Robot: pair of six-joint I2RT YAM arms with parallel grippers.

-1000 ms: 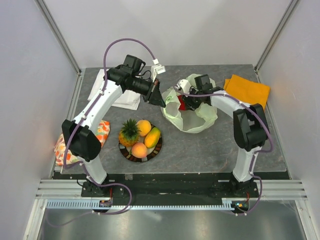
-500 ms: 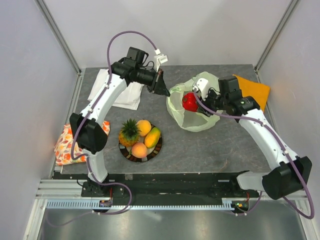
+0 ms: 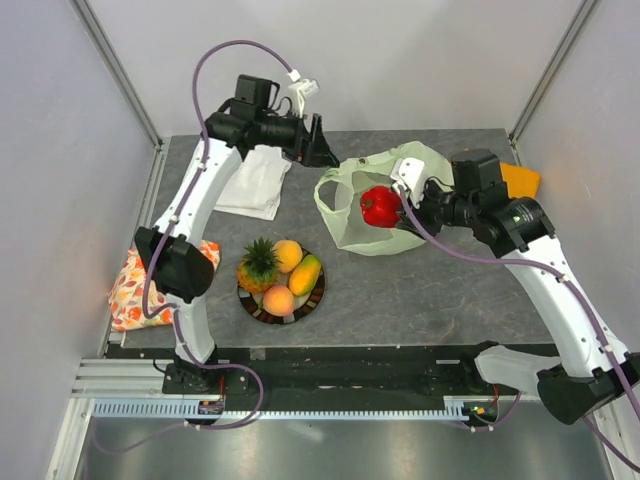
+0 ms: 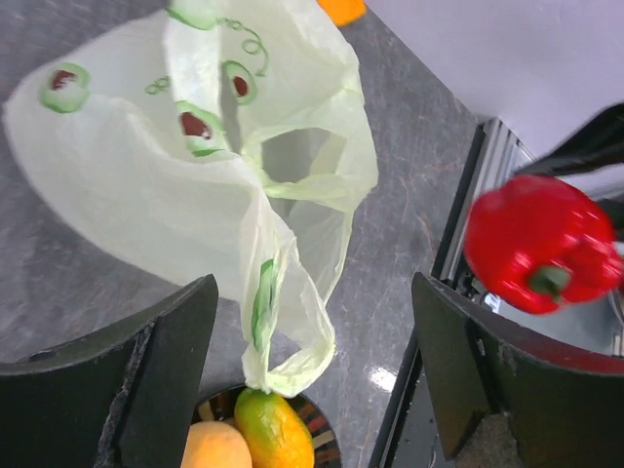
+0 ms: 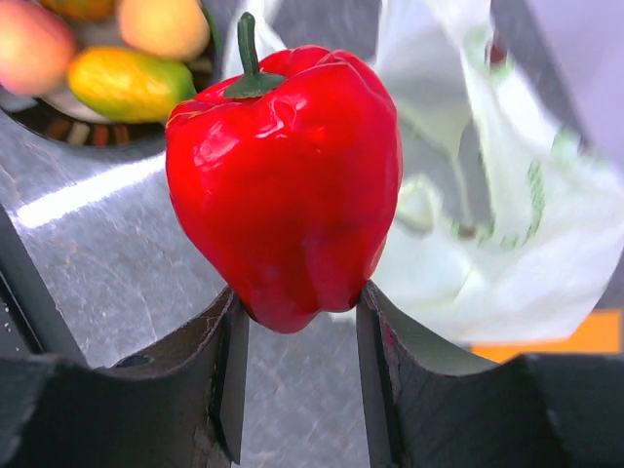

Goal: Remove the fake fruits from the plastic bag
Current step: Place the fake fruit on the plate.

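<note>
The right fingers [image 5: 195, 390] are clamped on the red pepper [image 3: 380, 206], which hangs in the air over the left part of the plastic bag [image 3: 345, 222], out of the bag and not yet set down. The left fingers [image 4: 166, 351] stand wide apart with nothing between them, raised just beyond the bag's far left corner.

The likeliest trouble is the grip. The pepper is glossy and is pinched only at its narrow lower end, so on the way to the plate [image 3: 248, 300] it may swivel or slide out. The plate already holds the pineapple [image 3: 258, 265], peach [image 3: 278, 299], mango [image 3: 304, 274] and a round orange fruit [image 3: 288, 254]. A fifth piece dropped there could roll off or knock one loose. The bag lies loose on the desk [image 3: 450, 290], and a low pass could drag it.

Only the right wrist view shows how little of the pepper sits between the fingers. The left wrist view shows the bag's slack mouth and handle loop. The top view gives the whole route to the plate. No view shows whether any fruit remains inside the bag.
</note>
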